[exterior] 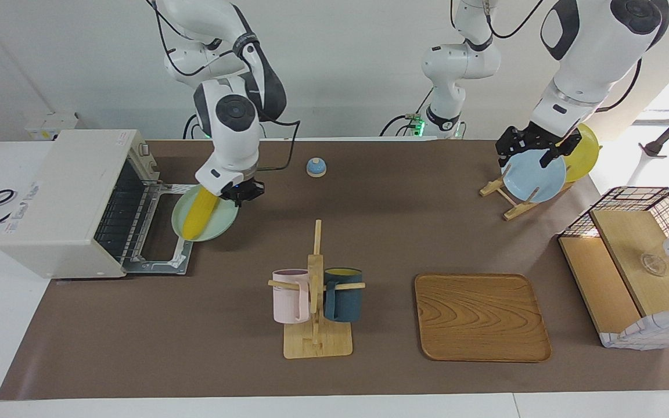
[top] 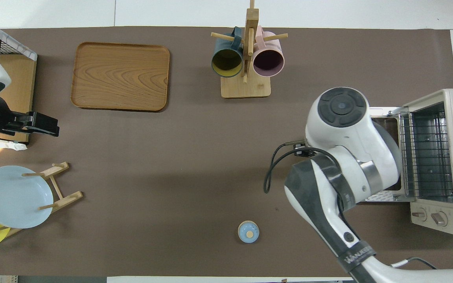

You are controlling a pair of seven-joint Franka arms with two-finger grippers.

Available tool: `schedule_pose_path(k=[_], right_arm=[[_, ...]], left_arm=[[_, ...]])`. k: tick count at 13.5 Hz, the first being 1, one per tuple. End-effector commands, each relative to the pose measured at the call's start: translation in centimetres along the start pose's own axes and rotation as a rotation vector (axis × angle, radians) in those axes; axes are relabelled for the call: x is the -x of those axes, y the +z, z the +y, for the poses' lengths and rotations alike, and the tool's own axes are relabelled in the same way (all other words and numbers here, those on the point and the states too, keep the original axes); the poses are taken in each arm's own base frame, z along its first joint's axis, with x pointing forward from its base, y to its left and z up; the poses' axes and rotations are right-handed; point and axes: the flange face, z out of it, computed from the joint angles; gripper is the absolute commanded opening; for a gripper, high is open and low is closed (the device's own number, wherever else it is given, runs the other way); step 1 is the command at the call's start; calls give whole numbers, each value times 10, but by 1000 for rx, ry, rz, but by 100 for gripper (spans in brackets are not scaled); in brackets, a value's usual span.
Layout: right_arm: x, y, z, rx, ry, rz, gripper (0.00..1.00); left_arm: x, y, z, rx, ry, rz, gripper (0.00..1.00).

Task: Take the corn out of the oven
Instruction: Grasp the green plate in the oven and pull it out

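Bell (exterior: pixel 316 167) across table from mug rack (exterior: pixel 316 290)

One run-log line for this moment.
right gripper: shut on green plate | corn: on plate, clear of oven | left gripper: open, waiting

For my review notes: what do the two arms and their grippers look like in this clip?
Both arms have glossy white rounded shells with black and dark grey joint sections and round dark caps at the joints. Loose black cables run along the outside of each. The right arm's forearm carries a black band with white lettering in the overhead view. The right gripper and left gripper are black. Green lights glow at both bases.
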Motion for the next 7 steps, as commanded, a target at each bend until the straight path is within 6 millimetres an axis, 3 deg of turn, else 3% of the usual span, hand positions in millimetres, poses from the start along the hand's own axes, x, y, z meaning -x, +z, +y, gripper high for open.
schedule_pose_path(k=[1,3,7], right_arm=[[-19,-19,-80,50,80,-10,0],[-19,-13,-129,51,136,8,0],[-7,5,-188,-66,199,22,0]], left_arm=[[2,-2,-3,-23,6,0,100],[2,-3,-5,-23,1,-4,100],[2,-3,-7,-23,-2,-4,100]])
